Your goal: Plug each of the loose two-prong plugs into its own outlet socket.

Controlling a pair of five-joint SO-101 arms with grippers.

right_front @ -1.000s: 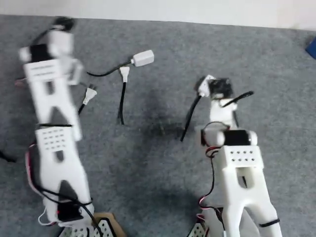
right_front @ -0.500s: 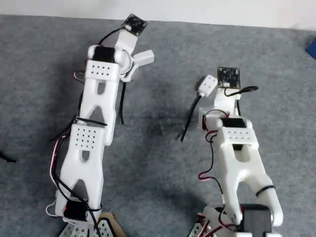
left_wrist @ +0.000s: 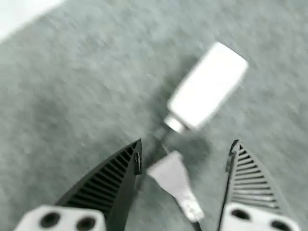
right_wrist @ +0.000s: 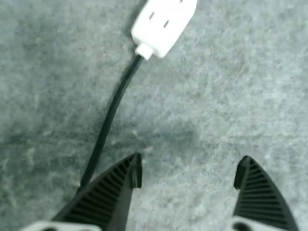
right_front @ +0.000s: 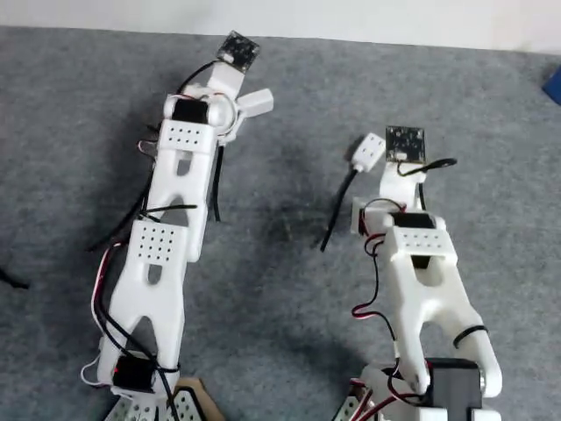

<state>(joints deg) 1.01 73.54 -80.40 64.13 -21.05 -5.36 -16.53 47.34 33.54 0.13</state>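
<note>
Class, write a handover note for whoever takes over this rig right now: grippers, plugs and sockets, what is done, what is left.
Left gripper: open, fingers either side of a loose plug lying beside a white socket.
Right gripper: open, holding nothing, over the carpet near the second socket, whose slots are bare.
Done: no plug seen inserted.
Left: grasp each plug and push it into its socket.

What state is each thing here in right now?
Small white two-prong plug: loose on the carpet, unplugged.
White rectangular socket block: lying beside that plug, not joined.
White slotted socket on black cord: slots empty.
Left tool: open, holding nothing.
Right tool: open, holding nothing.
</note>
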